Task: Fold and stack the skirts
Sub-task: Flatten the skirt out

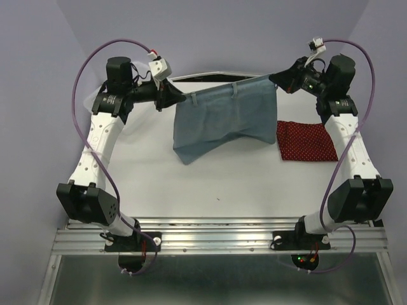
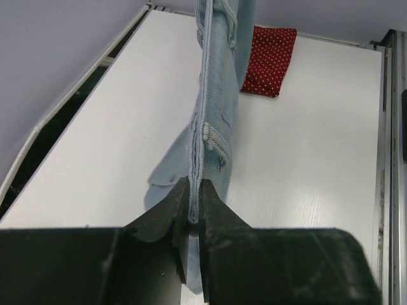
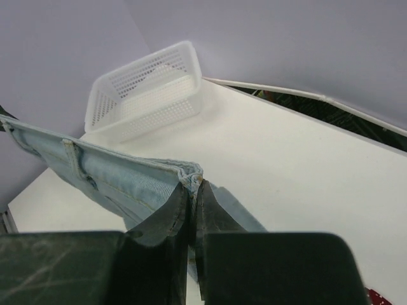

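The surface (image 1: 216, 184) is viewed from above and behind; close views are taken along the left tool (image 2: 195, 188) and right tool (image 3: 193, 187), the denim skirt (image 1: 219, 117) shared.

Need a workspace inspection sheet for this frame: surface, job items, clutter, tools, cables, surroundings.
Surface: white table, bare apart from the items below.
Job's things: denim skirt held up by its waistband between both arms, its lower part hanging above the table; red skirt lies folded flat on the right side. Not yet stacked.
Clutter: white mesh basket at a far corner, looks empty.
Grippers: left tool shut on one waistband end; right tool shut on the other.
Cables: purple cables loop free over each arm, no snag seen.
Surroundings: lavender walls; metal rail at the near edge.
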`<action>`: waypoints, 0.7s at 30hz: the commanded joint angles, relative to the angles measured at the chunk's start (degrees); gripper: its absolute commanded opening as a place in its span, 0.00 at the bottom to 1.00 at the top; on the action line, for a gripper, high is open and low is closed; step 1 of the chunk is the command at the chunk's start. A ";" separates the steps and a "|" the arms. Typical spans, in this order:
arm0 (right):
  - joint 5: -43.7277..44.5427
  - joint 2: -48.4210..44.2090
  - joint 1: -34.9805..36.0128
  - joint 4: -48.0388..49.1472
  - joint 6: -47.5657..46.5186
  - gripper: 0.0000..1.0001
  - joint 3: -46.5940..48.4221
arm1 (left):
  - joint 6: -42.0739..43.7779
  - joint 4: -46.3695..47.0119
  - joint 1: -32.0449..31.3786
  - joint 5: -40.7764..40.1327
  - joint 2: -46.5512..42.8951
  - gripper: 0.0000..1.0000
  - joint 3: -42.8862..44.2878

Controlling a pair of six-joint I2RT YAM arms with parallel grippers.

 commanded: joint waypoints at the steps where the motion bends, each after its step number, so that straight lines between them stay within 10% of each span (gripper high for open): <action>1: 14.02 0.72 -5.21 2.60 -5.36 0.01 1.21 | -5.66 4.86 4.91 -4.31 -3.99 0.00 -1.42; 7: 14.64 13.01 -5.21 4.09 -2.55 0.01 8.58 | -10.95 9.35 4.91 -7.91 9.08 0.00 7.88; 15: 17.71 34.28 -5.21 3.48 2.38 0.01 38.16 | -19.39 15.66 5.17 -11.87 38.00 0.00 46.45; 21: 20.80 37.03 -5.21 6.47 3.70 0.01 49.11 | -26.69 37.19 6.14 -12.58 36.63 0.00 46.76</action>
